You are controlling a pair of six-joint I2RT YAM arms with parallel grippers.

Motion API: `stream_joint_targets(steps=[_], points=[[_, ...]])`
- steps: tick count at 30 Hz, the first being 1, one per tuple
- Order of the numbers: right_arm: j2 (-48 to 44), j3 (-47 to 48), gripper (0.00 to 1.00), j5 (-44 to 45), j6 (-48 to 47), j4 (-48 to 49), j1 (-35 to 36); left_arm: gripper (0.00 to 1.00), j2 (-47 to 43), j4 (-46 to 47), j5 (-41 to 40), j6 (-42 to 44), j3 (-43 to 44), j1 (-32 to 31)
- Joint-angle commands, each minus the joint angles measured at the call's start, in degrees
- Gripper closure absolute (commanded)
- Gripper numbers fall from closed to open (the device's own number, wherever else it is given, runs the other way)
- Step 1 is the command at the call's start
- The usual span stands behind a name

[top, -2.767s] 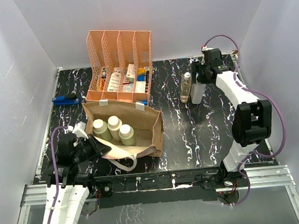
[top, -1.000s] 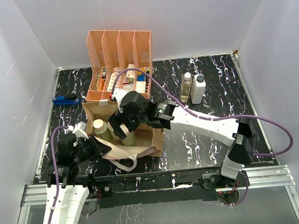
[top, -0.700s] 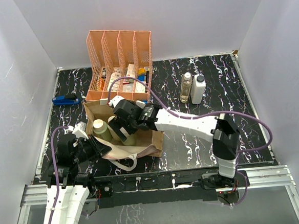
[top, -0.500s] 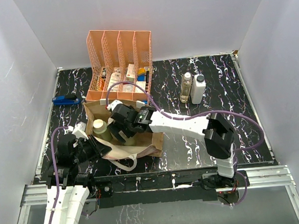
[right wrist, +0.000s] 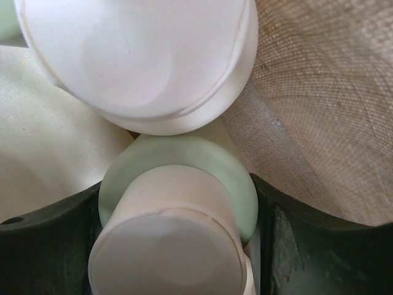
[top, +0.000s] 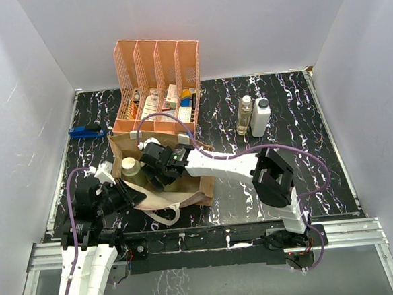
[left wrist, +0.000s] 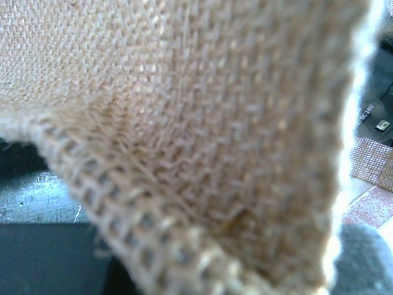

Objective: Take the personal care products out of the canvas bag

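A: Bottles, quick count?
B: Five. Three olive-green bottles (top: 131,169) in one canvas bag (top: 198,191), plus one clear bottle (top: 245,116) and one white bottle (top: 260,118) by the tabletop's (top: 221,112) far right corner.
A: Other stuff?
B: One orange rack (top: 155,62), four slots. One blue tool (top: 84,132), left edge.

Bright even light; wrist close-ups seem defocused.

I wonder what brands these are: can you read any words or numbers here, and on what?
No text can be read for certain.
Printed boxes in the orange rack: print too small to read.
Clear bottle and white bottle: no legible label.
Green bottle in the canvas bag: plain cap, no text.
Dark part at right of the left wrist view: tiny white marking, too blurred.
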Motion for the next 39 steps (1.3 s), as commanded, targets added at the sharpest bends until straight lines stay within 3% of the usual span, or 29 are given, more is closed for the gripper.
stream_joint_targets(steps=[1,7,13,31,35,39], points=[[0.4,3.1,0.34,1.8,1.0,0.8,0.5,1.00,0.0,-1.1,1.7,0.4,-0.4,0.2],[-5.9,-0.7,0.60,3.2,0.6,6.3,0.5,1.00,0.1,-1.1,1.7,0.2,-0.5,0.1],[-14.9,-9.5,0.77,-1.1,3.8,16.9,-1.1,1.00,0.2,-1.1,1.6,0.3,-0.5,0.0],[-37.6,-29.7,0.83,-34.3,22.1,46.8,-15.8,1.00,0.3,-1.2,1.3,0.0,-0.5,0.0],[-41.0,-33.2,0.84,-39.9,27.4,55.9,-19.3,1.00,0.0,-1.3,1.1,0.0,-0.4,0.0],[-43.4,-33.1,0.85,-42.3,29.7,58.4,-21.9,1.00,0.1,-1.3,1.1,0.1,-0.4,0.0]])
